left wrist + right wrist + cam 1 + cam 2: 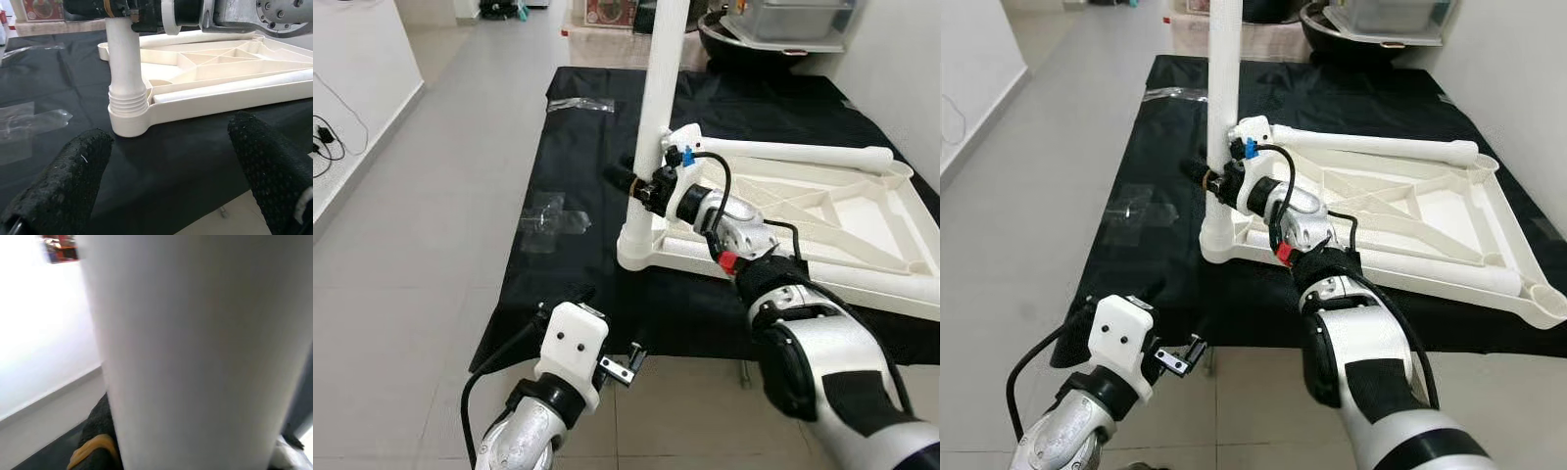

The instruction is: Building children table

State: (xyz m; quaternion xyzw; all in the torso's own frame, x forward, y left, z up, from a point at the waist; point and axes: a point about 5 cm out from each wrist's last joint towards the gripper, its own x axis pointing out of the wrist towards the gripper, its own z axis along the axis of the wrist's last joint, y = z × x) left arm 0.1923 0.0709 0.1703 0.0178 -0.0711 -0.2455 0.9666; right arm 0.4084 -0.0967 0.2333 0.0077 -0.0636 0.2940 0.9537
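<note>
A white plastic tabletop [862,211] lies upside down on a black mat [578,264]. One white table leg [661,88] stands upright in its near-left corner socket [128,117]. My right gripper [631,183] is shut on this leg a little above the socket, and the leg is seen very close in the right wrist view [195,352]. A second leg [793,152] lies along the tabletop's far edge, a third [1449,272] along its near edge. My left gripper [171,171] hovers low at the mat's near edge, open, fingers [63,176] wide apart, pointing at the socket.
Strips of clear tape lie on the mat left of the leg, another [579,104] further back. A white wall with cables [328,137] runs along the left. A black tub and a grey box [773,29] stand behind the mat. Grey tiled floor [431,255] surrounds it.
</note>
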